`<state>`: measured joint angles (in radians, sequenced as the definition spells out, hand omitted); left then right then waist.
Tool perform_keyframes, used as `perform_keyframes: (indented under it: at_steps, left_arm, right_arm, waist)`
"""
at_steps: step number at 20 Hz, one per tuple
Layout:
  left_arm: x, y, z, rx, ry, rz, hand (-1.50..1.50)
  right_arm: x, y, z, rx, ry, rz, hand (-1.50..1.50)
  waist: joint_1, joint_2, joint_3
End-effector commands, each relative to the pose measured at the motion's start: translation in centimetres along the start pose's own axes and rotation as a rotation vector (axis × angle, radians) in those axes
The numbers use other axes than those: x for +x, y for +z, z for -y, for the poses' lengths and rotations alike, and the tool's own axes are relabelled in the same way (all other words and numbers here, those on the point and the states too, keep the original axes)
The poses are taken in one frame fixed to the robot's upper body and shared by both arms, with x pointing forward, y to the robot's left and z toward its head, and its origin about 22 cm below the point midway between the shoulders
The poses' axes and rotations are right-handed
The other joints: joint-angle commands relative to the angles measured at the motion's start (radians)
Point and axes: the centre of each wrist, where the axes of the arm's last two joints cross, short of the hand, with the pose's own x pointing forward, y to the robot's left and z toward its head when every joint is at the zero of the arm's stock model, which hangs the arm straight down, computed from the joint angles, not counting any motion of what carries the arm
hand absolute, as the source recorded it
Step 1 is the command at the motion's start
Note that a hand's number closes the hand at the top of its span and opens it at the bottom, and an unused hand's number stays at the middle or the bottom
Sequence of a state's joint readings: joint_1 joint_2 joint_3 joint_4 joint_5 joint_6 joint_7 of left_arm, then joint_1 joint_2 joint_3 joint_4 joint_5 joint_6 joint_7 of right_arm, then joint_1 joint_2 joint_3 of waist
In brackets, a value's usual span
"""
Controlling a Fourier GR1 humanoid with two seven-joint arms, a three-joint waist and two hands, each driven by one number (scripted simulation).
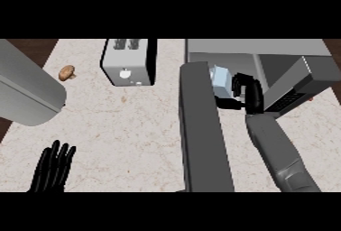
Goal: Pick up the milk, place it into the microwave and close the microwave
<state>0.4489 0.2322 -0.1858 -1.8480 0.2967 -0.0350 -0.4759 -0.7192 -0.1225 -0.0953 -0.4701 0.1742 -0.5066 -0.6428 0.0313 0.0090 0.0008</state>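
The right hand (245,92) curled its black fingers round the pale blue milk carton (220,76), holding it at the mouth of the grey box-shaped microwave (279,58). The left hand (53,168) rested open, low left. The carton might catch the long dark open door (203,135) beside it and tip.

Even, soft lighting; faint shadows, no glare or blur.

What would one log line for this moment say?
right hand: shut on milk | milk: at microwave opening | door: open | left hand: open, resting
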Motion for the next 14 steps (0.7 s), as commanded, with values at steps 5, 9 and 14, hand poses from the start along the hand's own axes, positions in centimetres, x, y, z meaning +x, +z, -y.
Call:
perform_keyframes:
  at_steps: [5, 9, 14]
  left_arm:
    - [-0.4, -0.7, 0.0, -0.049, 0.021, -0.015, -1.50]
    - [-0.1, -1.1, -0.6, -0.035, -0.019, 0.014, -1.50]
    - [-0.6, -1.6, -0.9, -0.053, -0.100, -0.022, -1.50]
  right_arm:
    - [0.2, -3.6, 2.4, -0.039, 0.155, -0.038, 1.50]
    - [0.2, -3.4, 1.8, -0.082, 0.288, -0.036, 1.50]
    - [0.4, -5.2, 4.4, -0.229, 0.360, -0.059, 1.50]
  waist:
    - [0.030, 0.015, 0.002]
    - [0.051, 0.023, 0.002]
    - [0.062, 0.034, 0.004]
